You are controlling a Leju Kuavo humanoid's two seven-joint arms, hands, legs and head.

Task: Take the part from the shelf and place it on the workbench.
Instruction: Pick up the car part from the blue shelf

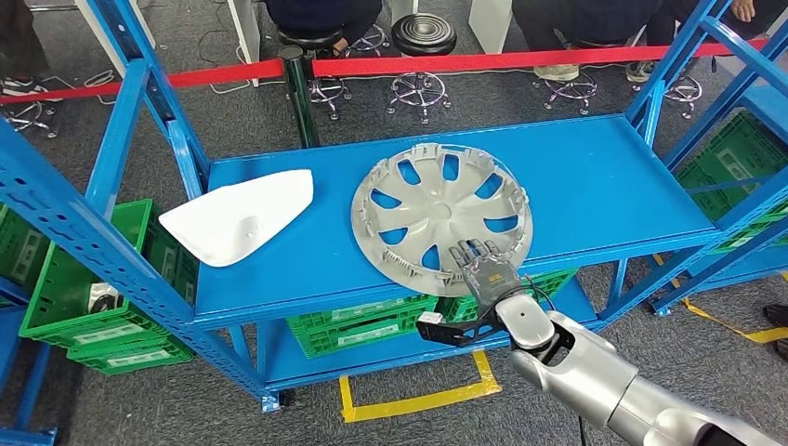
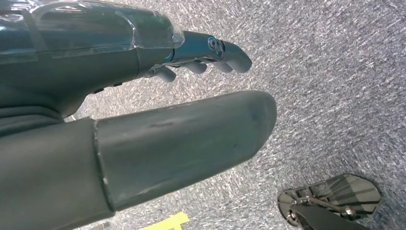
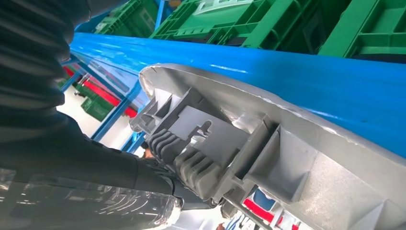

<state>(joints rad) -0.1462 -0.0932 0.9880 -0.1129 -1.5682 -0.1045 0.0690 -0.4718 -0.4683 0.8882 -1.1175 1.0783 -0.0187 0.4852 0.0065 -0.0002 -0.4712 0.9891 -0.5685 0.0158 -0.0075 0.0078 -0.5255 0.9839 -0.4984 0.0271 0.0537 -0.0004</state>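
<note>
Right hand [image 1: 483, 269] lies on the hubcap [image 1: 441, 216], fingers slightly apart, grasp unclear; green crates [image 1: 88, 321] below (contents indistinct); left hand [image 2: 143, 115] spread, empty.

the right robot hand [image 1: 483, 268] is on the near rim of the hubcap [image 1: 441, 218]. bare blue shelf [image 1: 604, 186] to its right is wide open. left of it a white panel [image 1: 240, 216] lies, blue uprights [image 1: 158, 102] beyond that.

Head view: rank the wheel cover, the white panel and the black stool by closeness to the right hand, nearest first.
From the right hand:
1. Wheel cover, under its fingers at the near rim.
2. White panel, left on the shelf.
3. Black stool, beyond the red barrier.
</note>
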